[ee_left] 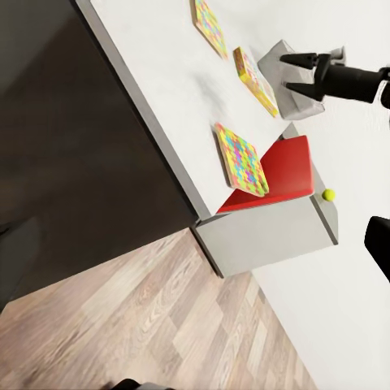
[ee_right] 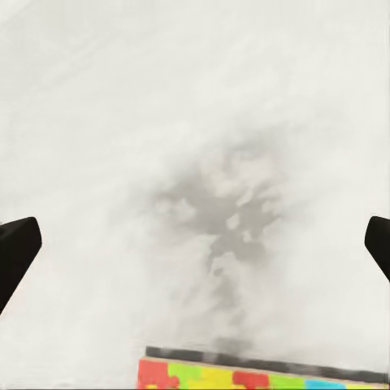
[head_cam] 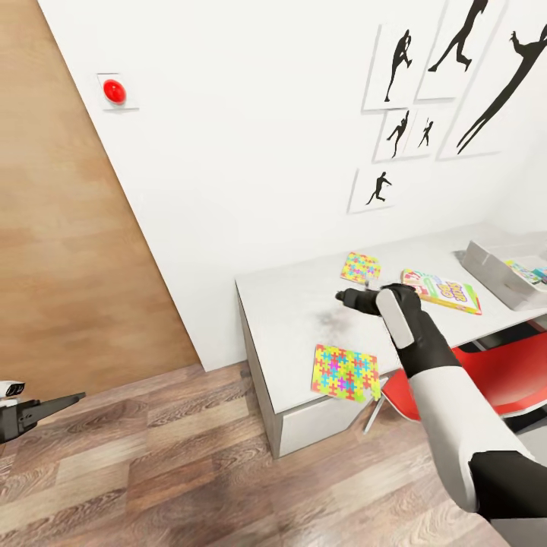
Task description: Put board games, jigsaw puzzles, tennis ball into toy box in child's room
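My right gripper (head_cam: 341,298) hangs open and empty over the white table (head_cam: 289,304), above its own shadow. It sits between two jigsaw puzzles: one (head_cam: 346,372) at the front edge, slightly overhanging, the other (head_cam: 360,267) nearer the wall. The near puzzle's edge (ee_right: 260,378) shows past the fingertips (ee_right: 16,252). A board game (head_cam: 442,290) lies flat to the right. The grey toy box (head_cam: 486,262) stands beyond it with colourful things inside. In the left wrist view a tennis ball (ee_left: 329,195) shows by the red chair (ee_left: 276,175). My left gripper (head_cam: 68,399) is open, low and far left over the floor.
A red chair (head_cam: 486,372) is tucked under the table right of the white drawer unit (head_cam: 319,425). A brown wooden door (head_cam: 68,228) fills the left wall, with a red button (head_cam: 114,91) beside it. Silhouette pictures (head_cam: 456,83) hang above the table. Wood-plank floor (head_cam: 190,471) lies before the table.
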You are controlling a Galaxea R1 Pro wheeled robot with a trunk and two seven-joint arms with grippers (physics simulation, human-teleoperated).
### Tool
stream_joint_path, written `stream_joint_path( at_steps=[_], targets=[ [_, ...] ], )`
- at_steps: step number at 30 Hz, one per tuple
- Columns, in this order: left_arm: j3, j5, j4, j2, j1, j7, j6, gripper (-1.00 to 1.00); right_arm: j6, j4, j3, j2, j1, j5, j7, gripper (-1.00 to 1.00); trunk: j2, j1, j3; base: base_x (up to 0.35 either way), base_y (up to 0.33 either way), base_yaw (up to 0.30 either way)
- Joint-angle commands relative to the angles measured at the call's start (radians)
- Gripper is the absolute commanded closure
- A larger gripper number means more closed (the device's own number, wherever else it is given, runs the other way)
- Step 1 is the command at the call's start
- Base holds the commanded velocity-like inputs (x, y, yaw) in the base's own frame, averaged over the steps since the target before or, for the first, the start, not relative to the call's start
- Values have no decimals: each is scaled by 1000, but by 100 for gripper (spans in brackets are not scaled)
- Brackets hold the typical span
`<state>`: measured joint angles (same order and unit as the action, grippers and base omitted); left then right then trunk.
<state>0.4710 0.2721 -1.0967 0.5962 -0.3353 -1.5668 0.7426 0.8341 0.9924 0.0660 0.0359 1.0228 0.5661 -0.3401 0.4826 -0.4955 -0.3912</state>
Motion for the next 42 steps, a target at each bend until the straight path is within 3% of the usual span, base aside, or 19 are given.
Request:
stream_joint_path(
  at_steps=[1,7,13,19,20,24,25,26,29,34,42],
  targets=[
    [0,-1,0,0,-1,-4,11,-100,27,40,-16,4,-16,22,-8,-100,1,0,-2,0,0,0],
    [0,-1,0,0,-1,-4,11,-100,169,272,-149,15,-114,115,41,-100,1,0,-2,0,0,0],
    [0,0,0,1,-1,-4,11,-100,213,432,-248,38,-241,244,128,-100,1,0,-2,0,0,0],
    [0,1,1,3,-1,-4,11,-100,213,513,-290,110,-387,387,229,-100,1,0,-2,0,0,0],
    [0,1,1,3,-1,-4,11,-100,213,513,-290,110,-387,387,229,-100,1,0,-2,0,0,0],
    [0,1,1,4,-1,-4,11,-100,213,531,-320,160,-481,502,335,-100,1,0,-2,0,0,0],
    [0,1,1,4,-1,-4,11,-100,213,535,-336,176,-533,551,397,-100,1,0,-2,0,0,0],
    [0,1,1,4,-1,-4,11,-100,213,535,-336,176,-533,551,397,-100,1,0,-2,0,0,0],
    [0,0,1,4,-1,-4,11,-100,213,540,-359,190,-612,601,496,-100,1,0,-2,0,0,0],
    [0,-1,1,4,-1,-4,11,-100,213,534,-392,192,-750,640,668,-100,1,0,-2,0,0,0],
    [0,-1,1,2,-1,-4,11,-100,161,522,-394,186,-798,639,730,-100,1,0,-2,0,0,0]
  ],
)
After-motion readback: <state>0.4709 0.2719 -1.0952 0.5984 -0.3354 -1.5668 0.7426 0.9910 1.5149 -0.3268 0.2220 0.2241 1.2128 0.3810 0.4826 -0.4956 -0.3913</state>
